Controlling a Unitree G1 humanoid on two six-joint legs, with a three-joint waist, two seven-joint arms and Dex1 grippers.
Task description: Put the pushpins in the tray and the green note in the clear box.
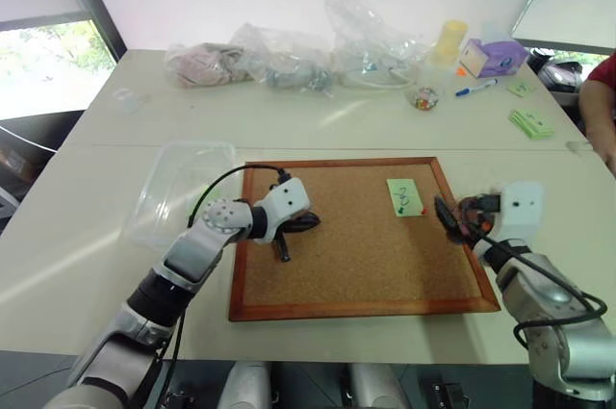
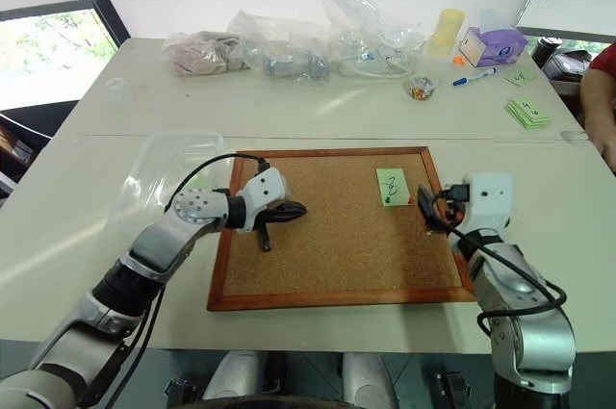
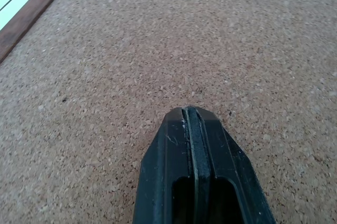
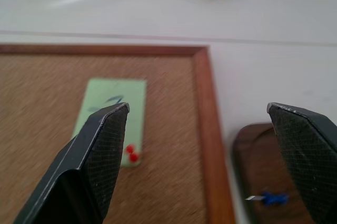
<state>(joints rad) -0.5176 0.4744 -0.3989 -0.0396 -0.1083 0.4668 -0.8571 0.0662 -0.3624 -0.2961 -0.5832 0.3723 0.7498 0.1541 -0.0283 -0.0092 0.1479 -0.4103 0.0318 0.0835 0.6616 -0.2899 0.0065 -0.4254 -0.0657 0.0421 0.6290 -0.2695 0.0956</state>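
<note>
Left gripper (image 3: 192, 116) is closed, empty, over the corkboard (image 1: 356, 265); right gripper (image 4: 197, 116) gapes wide, empty, green note (image 1: 405, 196) at its ten o'clock.

cork board (image 1: 356, 245): speckled light brown, with a reddish-brown wooden frame
green note (image 1: 405, 197): light green with dark scribbles, seen on the cork board
red pushpin (image 4: 131, 153): bright red, seen at the edge of the green note
blue pushpin (image 4: 271, 198): blue with a silver point, seen in the tray
tray (image 4: 263, 171): dark brown, just beside the cork board's frame
clear box (image 1: 183, 188): see-through, beside the cork board
table (image 1: 87, 236): pale cream
fingers (image 4: 97, 166): black with a criss-cross pattern
</note>
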